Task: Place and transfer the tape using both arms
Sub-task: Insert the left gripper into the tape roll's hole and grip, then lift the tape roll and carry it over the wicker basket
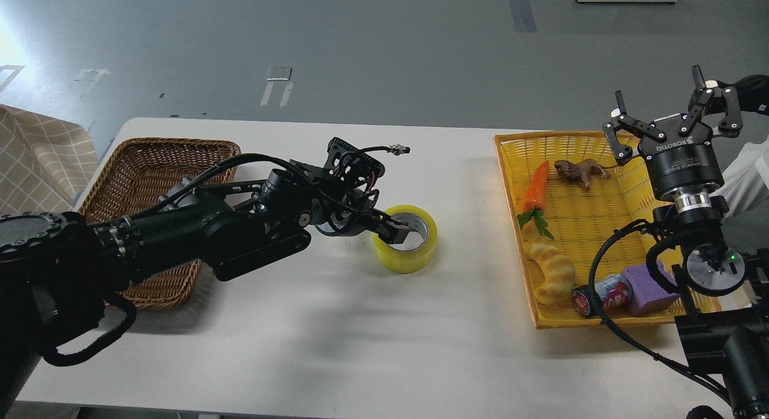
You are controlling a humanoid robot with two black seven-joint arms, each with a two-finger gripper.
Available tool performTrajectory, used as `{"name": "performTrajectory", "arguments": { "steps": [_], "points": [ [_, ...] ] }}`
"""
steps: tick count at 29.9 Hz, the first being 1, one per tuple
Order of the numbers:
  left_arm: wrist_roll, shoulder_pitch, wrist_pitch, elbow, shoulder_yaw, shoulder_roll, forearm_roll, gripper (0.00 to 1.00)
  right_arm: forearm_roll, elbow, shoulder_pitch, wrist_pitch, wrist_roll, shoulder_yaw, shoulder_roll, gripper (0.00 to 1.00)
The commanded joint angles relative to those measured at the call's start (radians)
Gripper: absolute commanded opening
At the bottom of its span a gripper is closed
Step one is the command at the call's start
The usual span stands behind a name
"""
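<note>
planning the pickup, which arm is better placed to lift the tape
Left. Its pincer is already at the tape, one finger inside the core, on the table. The right pincer is open, raised over the yellow basket, well away.

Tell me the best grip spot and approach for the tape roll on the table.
Grip the tape by its wall, one finger inside the grey core and one outside. It lies flat with the hole facing up, so come from above. The left pincer is at its left rim with a finger in the hole. The right pincer is open over the yellow basket.
</note>
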Motion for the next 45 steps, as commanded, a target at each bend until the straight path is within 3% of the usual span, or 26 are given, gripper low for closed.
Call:
{"name": "performTrajectory", "arguments": {
  "steps": [1,8,10,12,15,20,36,45],
  "points": [
    [0.002,0.001,0.0,0.011,0.004,-0.006,0.0,0.83,0.0,0.0,-0.001,0.0,0.0,0.0,0.0,1.0],
    [0.0,-0.005,0.0,0.053,0.044,-0.009,-0.005,0.64,0.001,0.0,-0.005,0.0,0.0,0.001,0.002,1.0],
    [0.002,-0.004,0.0,0.059,0.048,-0.011,-0.005,0.51,0.001,0.0,-0.005,0.0,0.001,0.001,0.002,1.0],
    [-0.001,-0.002,0.0,0.068,0.05,-0.021,-0.003,0.26,0.0,0.0,-0.005,0.0,0.001,0.001,0.002,1.0],
    [-0.018,-0.002,0.0,0.079,0.05,-0.031,-0.003,0.0,0.0,0.0,-0.005,0.0,0.001,0.001,0.002,1.0],
    [-0.088,-0.01,0.0,0.079,0.068,-0.034,-0.005,0.0,0.0,0.0,-0.005,0.0,0.003,0.003,0.002,1.0],
    [-0.102,-0.143,0.0,0.065,0.067,0.018,-0.041,0.0,0.001,0.006,-0.004,0.0,0.008,0.011,0.015,1.0],
    [-0.134,-0.249,0.0,0.066,0.065,0.147,-0.084,0.0,0.001,0.011,-0.004,0.0,0.008,0.011,0.025,1.0]
  ]
}}
